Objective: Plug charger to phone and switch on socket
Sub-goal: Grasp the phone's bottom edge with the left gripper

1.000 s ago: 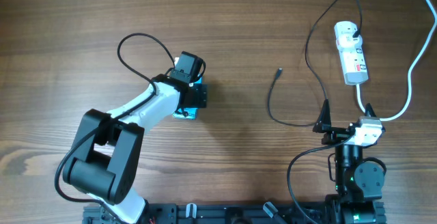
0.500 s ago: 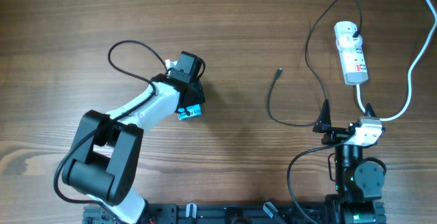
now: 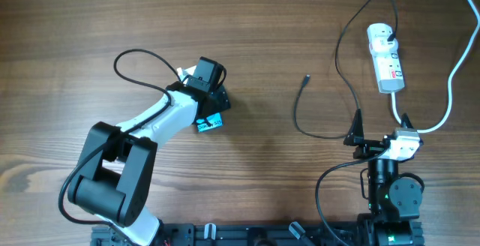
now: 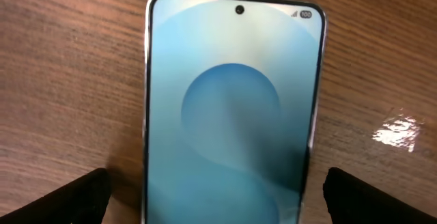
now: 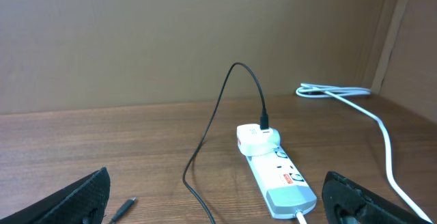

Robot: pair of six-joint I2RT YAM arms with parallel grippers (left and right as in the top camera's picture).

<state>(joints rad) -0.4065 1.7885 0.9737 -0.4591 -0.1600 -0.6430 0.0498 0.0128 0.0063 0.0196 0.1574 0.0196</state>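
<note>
Over the phone (image 4: pixel 232 101), left gripper (image 4: pixel 217 198) jaws apart, straddling it. Right gripper (image 5: pixel 217 200) jaws apart, empty. Risk: uneven closing may skid phone across table (image 4: pixel 61 80).

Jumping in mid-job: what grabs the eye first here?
The bright turquoise-screened smartphone fills the left wrist view, between the fingers of the open left gripper. At far right, a white power strip carries a white adapter, whose thin black cable ends in a plug tip lying loose mid-table.
</note>
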